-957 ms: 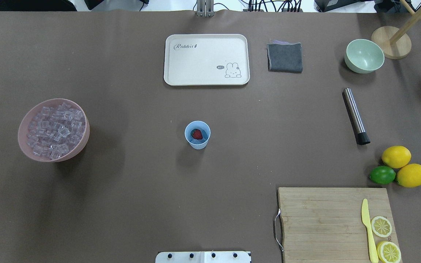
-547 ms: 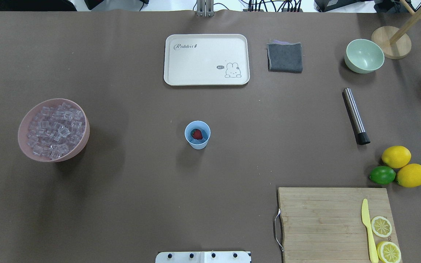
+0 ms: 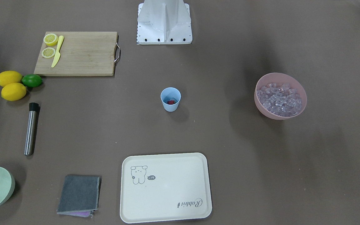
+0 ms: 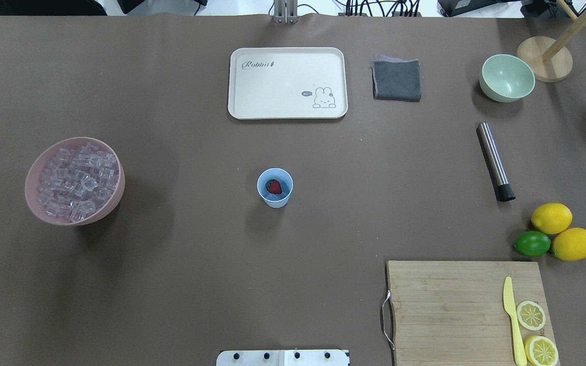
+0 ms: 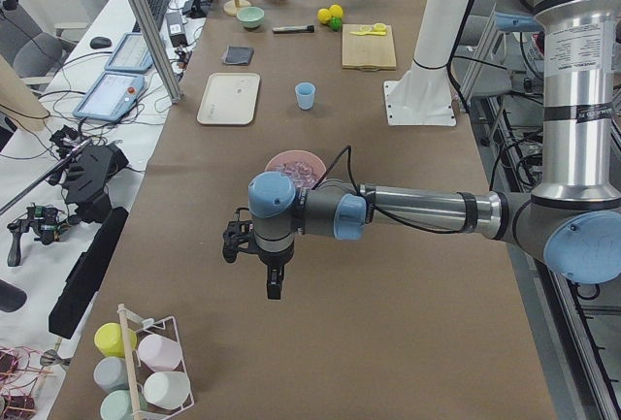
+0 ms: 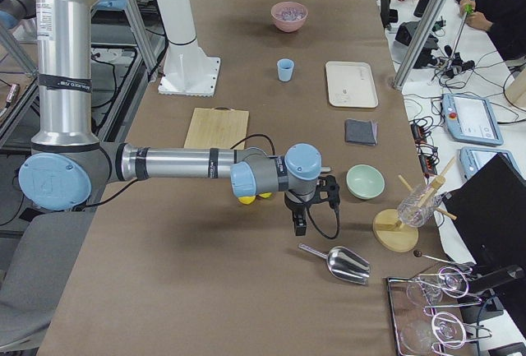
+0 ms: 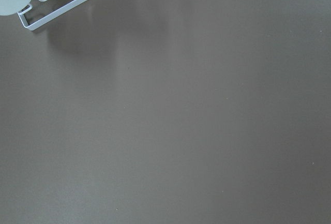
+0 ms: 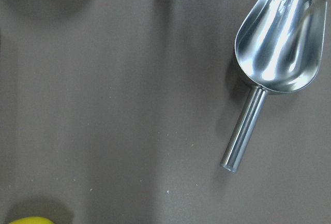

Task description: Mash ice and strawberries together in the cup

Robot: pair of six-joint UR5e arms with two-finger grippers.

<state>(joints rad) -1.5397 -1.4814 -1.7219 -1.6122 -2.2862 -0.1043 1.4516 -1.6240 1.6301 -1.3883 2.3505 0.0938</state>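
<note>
The light blue cup (image 4: 274, 199) stands mid-table, and it also shows in the front view (image 3: 170, 106). One red strawberry (image 4: 273, 187) lies inside it. Ice cubes (image 4: 77, 178) fill a pink bowl (image 4: 109, 207) at the table's left. A steel muddler (image 4: 495, 161) lies at the right. My left gripper (image 5: 274, 284) shows only in the left side view, nearer the camera than the pink bowl, over bare table. My right gripper (image 6: 299, 226) shows in the right side view, near a steel scoop (image 8: 276, 43). I cannot tell whether either is open or shut.
A cream tray (image 4: 288, 109) and a grey cloth (image 4: 397, 80) lie at the far side. A pale green bowl (image 4: 506, 77), two lemons and a lime (image 4: 532, 243), and a cutting board (image 4: 445, 310) with a yellow knife are on the right. A cup rack (image 5: 146, 371) stands by the left gripper.
</note>
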